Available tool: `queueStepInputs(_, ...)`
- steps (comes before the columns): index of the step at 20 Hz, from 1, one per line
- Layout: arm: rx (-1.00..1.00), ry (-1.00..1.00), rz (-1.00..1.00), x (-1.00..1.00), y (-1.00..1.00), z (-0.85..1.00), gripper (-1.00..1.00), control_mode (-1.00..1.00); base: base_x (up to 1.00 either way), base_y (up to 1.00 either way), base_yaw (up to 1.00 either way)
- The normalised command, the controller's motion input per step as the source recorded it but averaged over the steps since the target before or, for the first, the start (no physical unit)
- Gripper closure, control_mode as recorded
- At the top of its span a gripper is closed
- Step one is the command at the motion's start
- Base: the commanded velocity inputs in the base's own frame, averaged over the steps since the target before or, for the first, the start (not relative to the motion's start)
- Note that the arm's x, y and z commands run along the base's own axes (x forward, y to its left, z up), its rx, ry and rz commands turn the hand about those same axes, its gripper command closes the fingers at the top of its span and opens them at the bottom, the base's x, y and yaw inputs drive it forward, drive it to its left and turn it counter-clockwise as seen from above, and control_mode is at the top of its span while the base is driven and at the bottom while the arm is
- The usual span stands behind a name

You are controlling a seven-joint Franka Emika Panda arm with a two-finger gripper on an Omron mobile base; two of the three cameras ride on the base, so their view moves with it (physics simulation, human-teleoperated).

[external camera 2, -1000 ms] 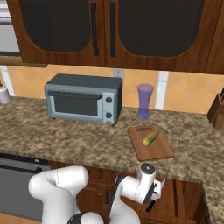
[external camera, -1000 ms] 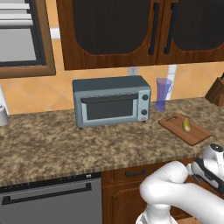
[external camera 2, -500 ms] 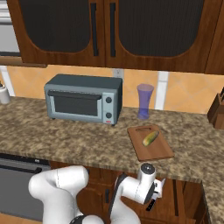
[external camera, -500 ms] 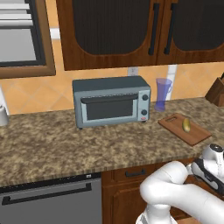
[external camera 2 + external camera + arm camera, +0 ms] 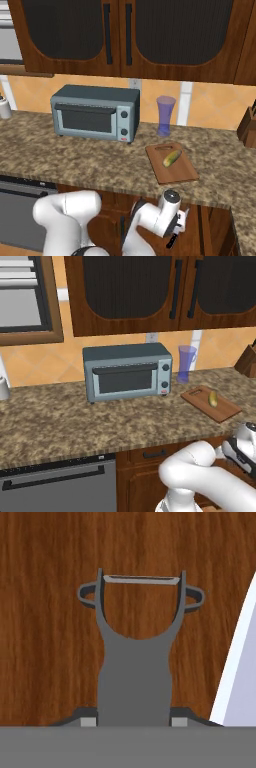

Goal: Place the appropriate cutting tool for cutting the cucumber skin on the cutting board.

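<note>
One of each: I count a single peeler, a single knife, a single cucumber (image 5: pixel 172 158) and a single cutting board (image 5: pixel 182 172).
Other things: one grey toaster oven (image 5: pixel 96 113), one purple tumbler (image 5: pixel 165 116), one dark knife block (image 5: pixel 248 128) and two upper cabinet doors with dark panels.
Jaws: clenched on the peeler; in the hand view I see its broad grey handle running down between the two tips, and its forked head with a thin crossbar blade pointing to 12 o'clock.
Gripper place: I see the gripper (image 5: pixel 174 236) low in front of the lower cabinets, below the surface edge, at about 6 o'clock from the board in the right base view.
Behind the tool: brown wood grain fills the background of the hand view; I cannot tell whether the tool touches it.
Cucumber: lies on the board, toward its far half, tilted, apart from the gripper.
Board: rests flat on the speckled stone surface (image 5: pixel 60 160), handle end with the hole facing 11 o'clock, at about 4 o'clock from the toaster oven.
Tumbler: upright, at 12 o'clock from the board, just beside the oven.
Knife block: at the 3 o'clock edge of the surface.
</note>
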Motion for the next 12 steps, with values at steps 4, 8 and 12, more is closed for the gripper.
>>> queueStepInputs(4, 0.09, -0.14, -0.01, -0.92, 0.37, 0.67, 1.00, -1.00, 0.00, 0.00, 0.00)
queueStepInputs(8, 0.02, 0.00, -0.02, -0.49, 0.09, 0.93, 1.00, -1.00, 0.00, 0.00, 0.00)
queueStepInputs(12, 0.00, 0.00, -0.01, -0.58, 0.00, 1.00, 1.00, -1.00, 0.00, 0.00, 0.00)
